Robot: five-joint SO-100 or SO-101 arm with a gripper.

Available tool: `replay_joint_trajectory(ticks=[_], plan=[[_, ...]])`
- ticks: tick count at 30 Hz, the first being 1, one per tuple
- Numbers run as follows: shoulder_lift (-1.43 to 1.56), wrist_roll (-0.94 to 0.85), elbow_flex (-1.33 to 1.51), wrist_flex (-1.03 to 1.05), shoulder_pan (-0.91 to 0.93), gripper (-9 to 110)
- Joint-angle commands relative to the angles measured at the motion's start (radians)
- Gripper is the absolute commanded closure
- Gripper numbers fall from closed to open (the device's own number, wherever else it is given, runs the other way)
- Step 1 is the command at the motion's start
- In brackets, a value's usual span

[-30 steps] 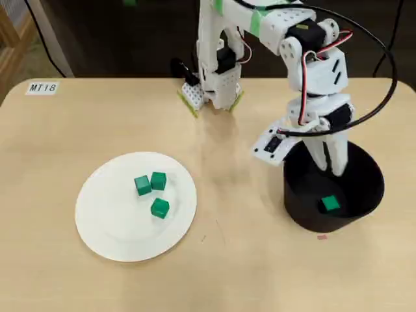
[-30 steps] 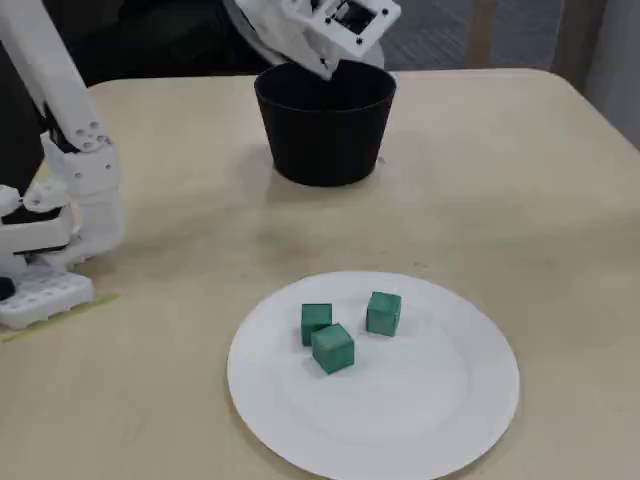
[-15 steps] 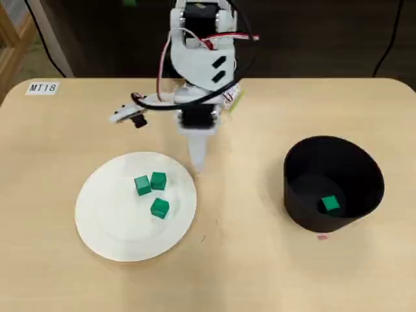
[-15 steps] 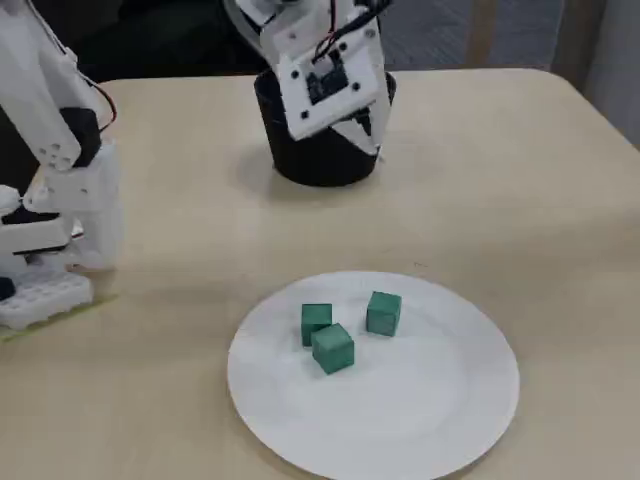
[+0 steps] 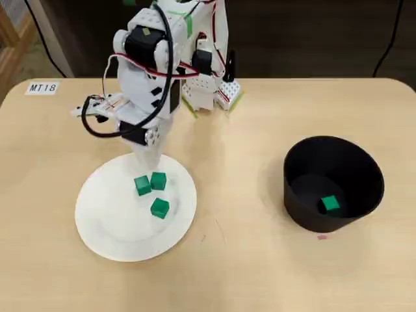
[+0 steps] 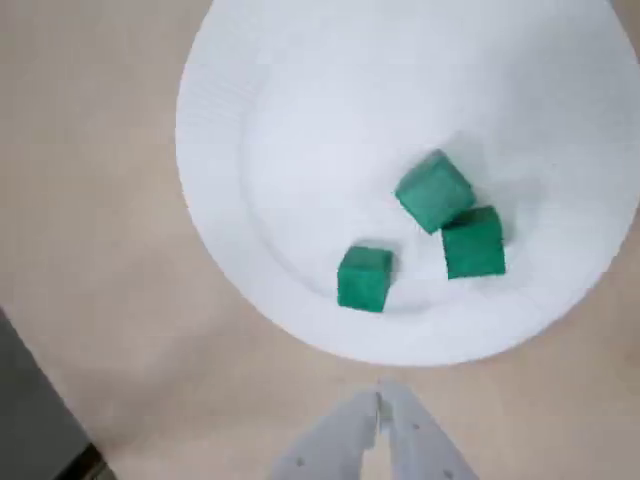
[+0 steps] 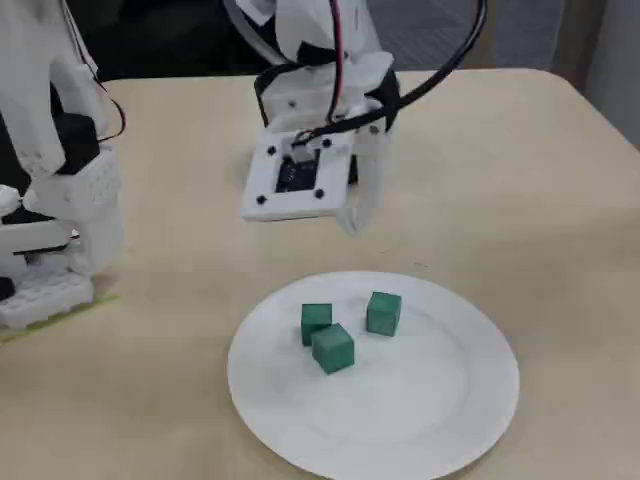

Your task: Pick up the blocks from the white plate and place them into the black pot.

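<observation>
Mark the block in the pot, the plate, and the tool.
block in the pot (image 5: 330, 204), overhead view, on its top face.
white plate (image 5: 107, 227), overhead view, on bare surface near the rim.
tool (image 6: 382, 405), wrist view, at the closed fingertips.

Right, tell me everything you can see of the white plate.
The white plate is large, round and plain, with a matte look, a shallow rim and a finely ribbed edge in the wrist view. It lies flat on the tan table, left of the black pot in the overhead view. Three green blocks sit on it, two close together, one apart. The gripper hangs shut above its edge, not touching it.
</observation>
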Motion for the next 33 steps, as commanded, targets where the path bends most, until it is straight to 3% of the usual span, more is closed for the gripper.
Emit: replay_joint_trajectory(ticks=[1, 8, 19, 25, 33], plan=[[-0.032, -0.074, -0.06, 0.002, -0.011, 104], [-0.207, -0.155, -0.124, 0.015, -0.023, 104], [-0.425, -0.12, -0.39, 0.15, -0.081, 104], [-0.383, -0.112, -0.391, 0.169, -0.1, 78], [-0.385, -0.04, -0.385, 0.235, -0.064, 70]])
